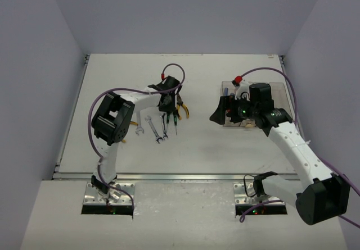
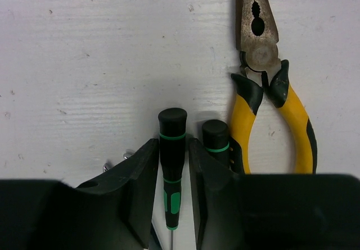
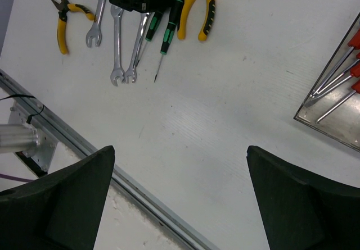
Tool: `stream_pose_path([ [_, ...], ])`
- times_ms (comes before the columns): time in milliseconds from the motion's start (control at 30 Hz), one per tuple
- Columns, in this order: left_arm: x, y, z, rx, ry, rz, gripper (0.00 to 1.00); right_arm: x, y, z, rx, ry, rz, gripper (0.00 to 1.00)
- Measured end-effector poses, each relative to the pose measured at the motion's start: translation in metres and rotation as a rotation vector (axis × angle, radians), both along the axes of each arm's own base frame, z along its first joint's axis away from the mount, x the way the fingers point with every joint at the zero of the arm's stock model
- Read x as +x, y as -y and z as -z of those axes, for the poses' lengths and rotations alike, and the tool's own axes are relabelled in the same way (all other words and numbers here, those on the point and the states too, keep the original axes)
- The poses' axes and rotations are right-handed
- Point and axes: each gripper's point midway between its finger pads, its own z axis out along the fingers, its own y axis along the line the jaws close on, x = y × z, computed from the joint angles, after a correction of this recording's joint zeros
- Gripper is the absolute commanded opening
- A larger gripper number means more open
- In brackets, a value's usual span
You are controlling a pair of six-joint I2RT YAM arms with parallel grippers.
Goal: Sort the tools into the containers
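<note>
**A:** Where's the green screwdriver [image 2: 172, 127] compared to the left gripper [image 2: 172, 144]?

**B:** Right between its fingers, lying on the table with the handle running along them. They hug both sides, but I can't tell if it's actually squeezing.

**A:** Anything crowding it?

**B:** A second screwdriver [image 2: 216, 137] is just beside one finger, with pliers [image 2: 270, 109] touching that. The bins [image 3: 323, 127] are well off to the right, by the right gripper [image 3: 179, 154], which is wide open and empty.

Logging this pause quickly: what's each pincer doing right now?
Left pincer: closed on the green-handled screwdriver, it seems.
Right pincer: open, holding nothing.
</note>
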Motion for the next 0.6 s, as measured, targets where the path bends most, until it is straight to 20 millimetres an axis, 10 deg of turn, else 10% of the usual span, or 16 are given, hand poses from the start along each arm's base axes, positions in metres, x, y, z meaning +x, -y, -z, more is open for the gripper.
stream_pose_path([
  [133, 0.0, -0.001, 0.0, 0.005, -0.004, -0.002, 0.01, -0.001, -0.002, -0.002, 0.014, 0.001, -0.006, 0.99],
  [400, -0.009, -0.007, -0.003, 0.006, -0.013, -0.037, 0.0, -0.004, -0.016, -0.004, 0.098, -0.007, -0.044, 0.99],
  [600, -0.037, 0.008, -0.065, -0.146, 0.073, -0.05, 0.0, -0.011, -0.052, 0.007, 0.245, -0.038, -0.137, 0.95],
])
